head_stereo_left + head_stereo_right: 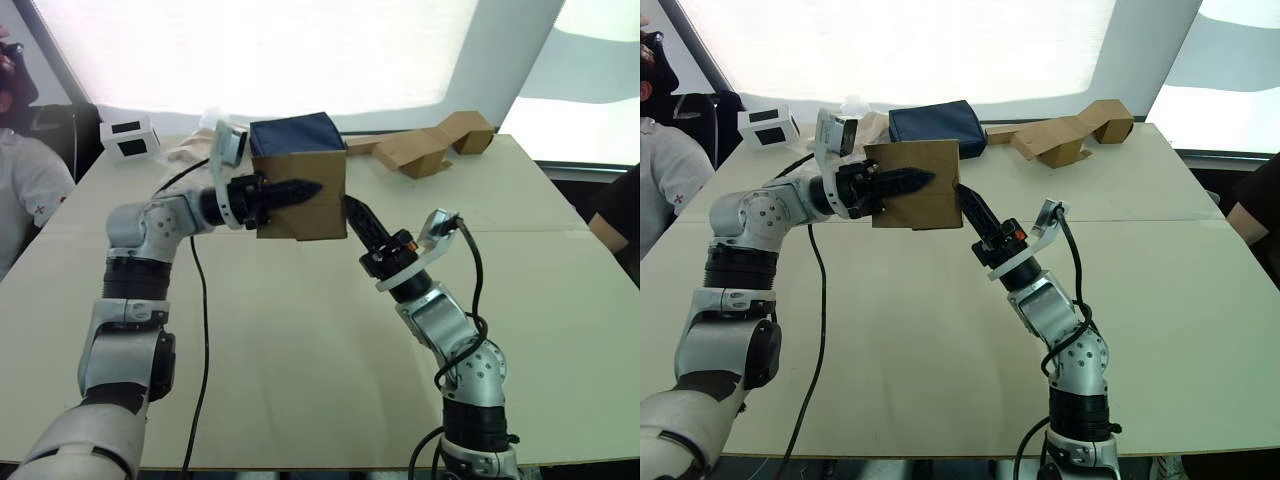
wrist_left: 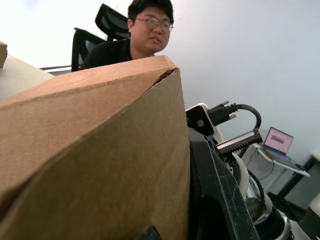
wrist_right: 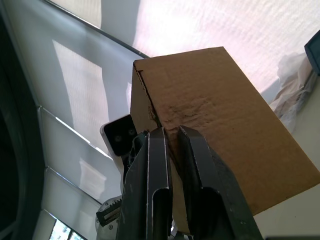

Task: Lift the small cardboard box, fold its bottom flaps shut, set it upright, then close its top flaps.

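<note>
The small cardboard box (image 1: 300, 195) hangs in the air above the middle of the surface (image 1: 300, 340), clear of it, with one plain brown wall turned toward my head camera. My left gripper (image 1: 292, 192) comes in from the left; one black finger lies flat across that near wall, and the box is clamped in those fingers. The left wrist view has a corrugated wall close against the lens, with a slit where two cardboard edges meet at the corner.

My right gripper (image 1: 356, 217) reaches up from below on the right, its fingers (image 3: 159, 165) close together with only a thin gap between them. Their tips press against the lower right edge of the box, where the right wrist view shows the cardboard creased and dented at a folded corner. I cannot tell whether they pinch a flap or merely push on it.

Behind the box, on the far part of the surface, lies a dark blue pouch (image 1: 935, 125). To its right sit bent elongated brown cardboard pieces (image 1: 435, 145). At the far left corner stands a white box with dark windows (image 1: 130, 137), with crumpled pale plastic (image 1: 855, 108) near it. A person (image 1: 25, 180) in a white top sits at the left edge, and another person (image 2: 145, 35) in dark clothes sits in an office chair.
</note>
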